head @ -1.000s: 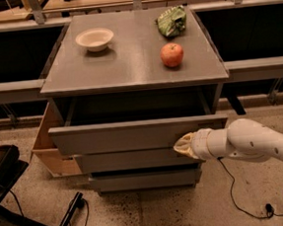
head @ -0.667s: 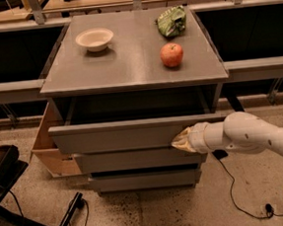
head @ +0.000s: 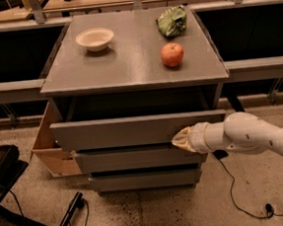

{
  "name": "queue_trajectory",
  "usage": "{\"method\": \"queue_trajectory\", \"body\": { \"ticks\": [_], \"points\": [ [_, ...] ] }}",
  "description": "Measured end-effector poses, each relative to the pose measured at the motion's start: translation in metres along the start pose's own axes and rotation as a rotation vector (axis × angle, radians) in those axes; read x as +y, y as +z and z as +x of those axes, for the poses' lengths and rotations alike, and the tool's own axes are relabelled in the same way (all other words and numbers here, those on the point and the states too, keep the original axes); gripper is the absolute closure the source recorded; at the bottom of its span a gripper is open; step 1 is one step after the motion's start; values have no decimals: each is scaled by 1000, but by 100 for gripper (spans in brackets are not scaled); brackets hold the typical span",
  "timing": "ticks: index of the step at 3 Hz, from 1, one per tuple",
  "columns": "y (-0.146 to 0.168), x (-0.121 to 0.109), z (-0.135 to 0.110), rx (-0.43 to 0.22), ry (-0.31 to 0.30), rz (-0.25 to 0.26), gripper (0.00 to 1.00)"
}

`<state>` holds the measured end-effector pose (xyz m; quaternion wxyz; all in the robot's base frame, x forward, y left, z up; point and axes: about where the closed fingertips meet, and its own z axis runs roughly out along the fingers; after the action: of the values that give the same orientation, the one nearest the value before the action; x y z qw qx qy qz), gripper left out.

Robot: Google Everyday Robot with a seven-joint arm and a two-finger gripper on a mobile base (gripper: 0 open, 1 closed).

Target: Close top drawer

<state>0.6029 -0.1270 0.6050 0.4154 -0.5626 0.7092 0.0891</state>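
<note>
The pincer (head: 182,140) sits at the lower right edge of the top drawer (head: 128,131), which stands pulled out under the table (head: 128,69). Whether the pincer is apart or together cannot be told. On the table are 1 bowl (head: 95,39), 1 apple (head: 172,55) and 1 green bag (head: 172,21). A cardboard box (head: 48,145) on the left is partly hidden.

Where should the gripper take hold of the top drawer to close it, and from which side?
The top drawer shows no handle, so press its flat front from the front, probably near the middle. The gripper is at its lower right edge.
</note>
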Motion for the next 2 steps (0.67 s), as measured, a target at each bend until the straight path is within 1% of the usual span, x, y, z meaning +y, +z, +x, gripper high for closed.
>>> {"method": "queue_trajectory", "body": {
  "ticks": [2],
  "points": [
    [0,0,0,0,0,0,11]
  ]
}}
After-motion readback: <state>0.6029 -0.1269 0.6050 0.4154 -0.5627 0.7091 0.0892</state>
